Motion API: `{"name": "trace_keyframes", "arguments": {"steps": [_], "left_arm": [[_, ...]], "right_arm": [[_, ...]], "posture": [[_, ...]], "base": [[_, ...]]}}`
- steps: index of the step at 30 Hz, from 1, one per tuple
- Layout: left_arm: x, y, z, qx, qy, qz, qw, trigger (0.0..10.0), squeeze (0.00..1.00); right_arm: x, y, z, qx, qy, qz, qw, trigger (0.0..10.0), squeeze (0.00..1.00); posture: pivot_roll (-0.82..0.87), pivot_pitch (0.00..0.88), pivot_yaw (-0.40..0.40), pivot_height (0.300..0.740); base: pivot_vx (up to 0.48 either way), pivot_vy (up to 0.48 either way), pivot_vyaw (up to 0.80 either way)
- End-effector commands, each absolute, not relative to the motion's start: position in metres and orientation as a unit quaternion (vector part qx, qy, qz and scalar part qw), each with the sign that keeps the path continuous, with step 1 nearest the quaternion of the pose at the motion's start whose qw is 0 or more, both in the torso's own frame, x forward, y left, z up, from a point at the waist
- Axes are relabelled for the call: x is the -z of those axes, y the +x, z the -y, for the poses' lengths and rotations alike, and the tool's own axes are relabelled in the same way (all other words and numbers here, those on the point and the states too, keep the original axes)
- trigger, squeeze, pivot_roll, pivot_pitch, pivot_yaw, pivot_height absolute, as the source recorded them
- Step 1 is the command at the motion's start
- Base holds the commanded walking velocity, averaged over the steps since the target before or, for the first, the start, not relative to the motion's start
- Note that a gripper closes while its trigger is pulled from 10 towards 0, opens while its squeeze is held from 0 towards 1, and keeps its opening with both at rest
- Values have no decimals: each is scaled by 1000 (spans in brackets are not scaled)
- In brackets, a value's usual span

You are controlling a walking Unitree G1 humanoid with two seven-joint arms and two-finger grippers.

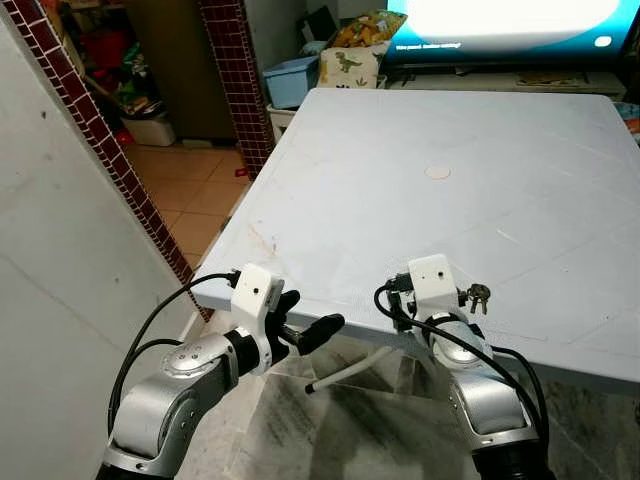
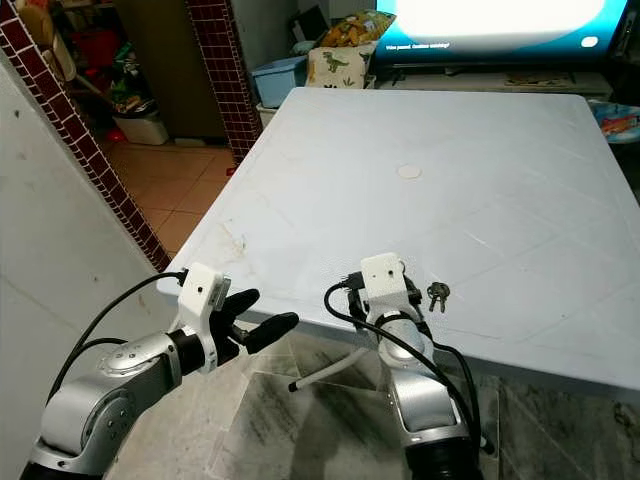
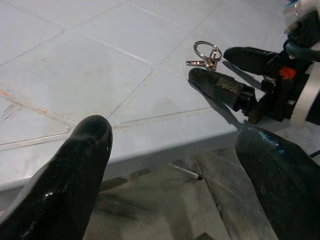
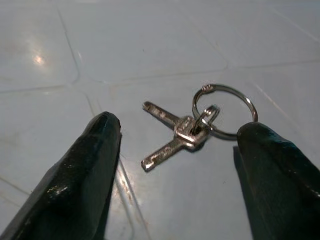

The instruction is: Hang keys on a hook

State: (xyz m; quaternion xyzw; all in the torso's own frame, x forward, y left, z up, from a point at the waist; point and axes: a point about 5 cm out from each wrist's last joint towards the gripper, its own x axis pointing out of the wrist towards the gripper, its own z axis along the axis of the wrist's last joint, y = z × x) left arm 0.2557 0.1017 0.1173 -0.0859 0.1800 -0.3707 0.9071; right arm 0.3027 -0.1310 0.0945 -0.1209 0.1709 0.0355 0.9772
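Observation:
A small bunch of silver keys (image 4: pixel 186 131) on a split ring lies flat on the white table (image 1: pixel 420 190), close to its front edge. My right gripper (image 4: pixel 180 135) is open and low over the tabletop, one black finger on each side of the keys, touching nothing. From the head the keys (image 1: pixel 478 296) show just past the right wrist's white camera block. My left gripper (image 1: pixel 312 311) is open and holds nothing. It hovers off the table's front edge, to the left of the right arm, pointing toward it.
A white wall (image 1: pixel 60 250) edged with dark red tiles stands close on my left. At the far end of the table are a lit screen (image 1: pixel 500 20), a blue bin (image 1: pixel 290 80) and a dinosaur cushion (image 1: pixel 348 66). A white bar (image 1: pixel 350 371) runs under the table edge.

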Motion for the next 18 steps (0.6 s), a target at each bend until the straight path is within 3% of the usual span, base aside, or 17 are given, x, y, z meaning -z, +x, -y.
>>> {"name": "trace_keyframes", "arguments": {"steps": [1,2,3,18], "left_arm": [[-116,256,-105,374,-78,-185,905,10000,0],[-116,256,-105,377,-79,-185,904,10000,0],[-117,256,-107,380,-79,-186,903,10000,0],[-118,254,-105,404,-81,-192,891,10000,0]], "right_arm": [[-99,309,132,-28,-112,-164,980,10000,161],[-99,310,133,-26,-110,-165,980,10000,161],[-99,312,134,-24,-108,-164,980,10000,0],[-102,328,131,-9,-79,-161,984,10000,0]], "posture": [[1,15,131,740],[1,15,131,740],[2,15,132,740],[3,18,137,740]], "base": [[0,0,0],[0,0,0],[0,0,0],[0,0,0]]}}
